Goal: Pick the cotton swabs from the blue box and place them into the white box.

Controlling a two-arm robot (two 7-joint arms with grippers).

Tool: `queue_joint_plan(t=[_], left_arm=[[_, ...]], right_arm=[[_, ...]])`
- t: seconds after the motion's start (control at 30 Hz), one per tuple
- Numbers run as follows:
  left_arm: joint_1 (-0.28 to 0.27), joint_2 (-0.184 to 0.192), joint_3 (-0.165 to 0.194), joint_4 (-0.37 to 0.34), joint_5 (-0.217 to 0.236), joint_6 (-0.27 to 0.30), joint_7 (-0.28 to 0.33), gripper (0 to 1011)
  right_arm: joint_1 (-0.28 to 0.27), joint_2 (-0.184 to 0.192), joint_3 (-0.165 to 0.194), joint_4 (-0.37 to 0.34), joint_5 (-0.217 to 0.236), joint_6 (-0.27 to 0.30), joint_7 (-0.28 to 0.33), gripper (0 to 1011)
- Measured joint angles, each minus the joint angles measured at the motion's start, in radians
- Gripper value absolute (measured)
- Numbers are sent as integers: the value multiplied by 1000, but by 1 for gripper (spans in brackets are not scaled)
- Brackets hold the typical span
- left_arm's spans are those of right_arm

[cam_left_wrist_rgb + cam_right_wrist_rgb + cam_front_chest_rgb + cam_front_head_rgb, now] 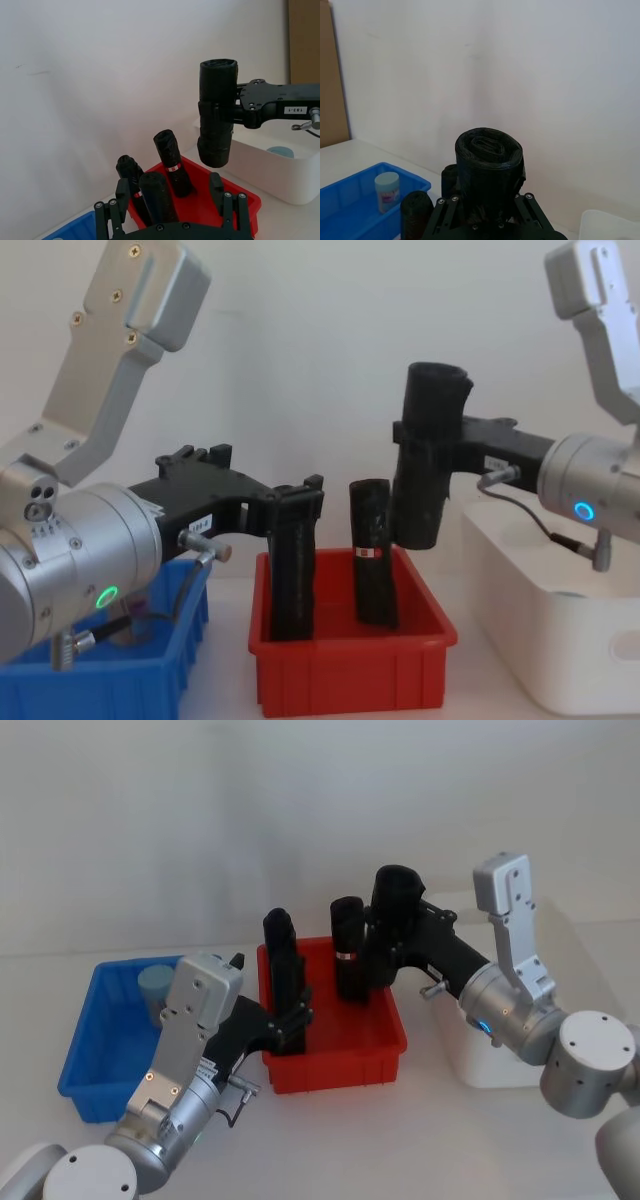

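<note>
We found one jar of cotton swabs (155, 984) left in the blue box (95, 1060), behind the left claw (290, 1020), which sat open around a black roll (283, 970) (in the red bin (340, 1065)). The right claw (392, 935) clamped another black roll (398, 905) beside the white box (500, 1070), holding one blue lid (280, 151).

1. We count three bins: one blue box (95, 1050), one red bin (385, 1040), one white box (560, 640).
2. We count one cotton swab jar (155, 988) in the blue box.
3. We count four black rolls: three in the red bin (170, 162), one held aloft (216, 112).

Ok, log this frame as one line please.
right gripper: holds black roll above red bin | left gripper: open around black roll standing in bin | cotton swabs: in blue box
</note>
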Motion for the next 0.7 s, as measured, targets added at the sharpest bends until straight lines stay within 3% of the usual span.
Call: queue_joint_plan(t=[0.37, 0.7], left_arm=[[0, 0, 0, 0, 0, 0, 0, 1004], [0, 0, 0, 0, 0, 0, 0, 1004]], right_arm=[[-91, 49, 28, -169, 9, 58, -123, 393], [-155, 94, 63, -258, 17, 105, -232, 393]])
